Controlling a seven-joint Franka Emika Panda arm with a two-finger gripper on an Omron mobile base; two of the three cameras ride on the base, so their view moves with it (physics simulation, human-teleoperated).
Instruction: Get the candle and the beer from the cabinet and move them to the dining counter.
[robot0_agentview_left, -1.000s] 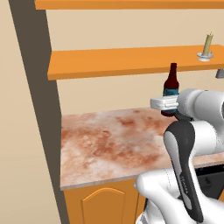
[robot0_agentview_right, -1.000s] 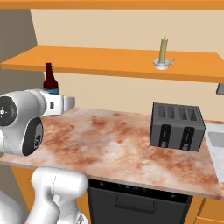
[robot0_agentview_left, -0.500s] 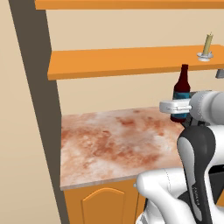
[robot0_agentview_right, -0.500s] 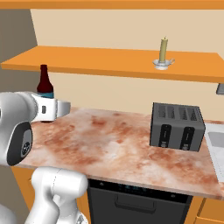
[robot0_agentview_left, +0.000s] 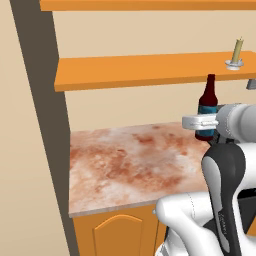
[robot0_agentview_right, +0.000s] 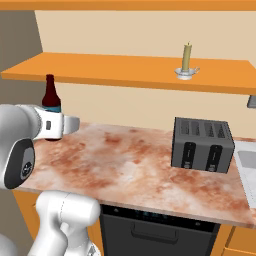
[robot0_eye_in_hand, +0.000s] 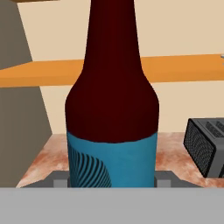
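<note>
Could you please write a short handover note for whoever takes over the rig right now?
Gripper: shut on the beer, held upright above the marble worktop, off the shelf.
Candle: on its dish on the cabinet shelf, above the toaster.
Done: beer taken from the cabinet.
Left: carry the beer to the dining counter, then fetch the candle and move it there too.

Candle (robot0_agentview_right: 187, 61) on cabinet (robot0_agentview_right: 125, 70) shelf above toaster (robot0_agentview_right: 202, 145)
</note>
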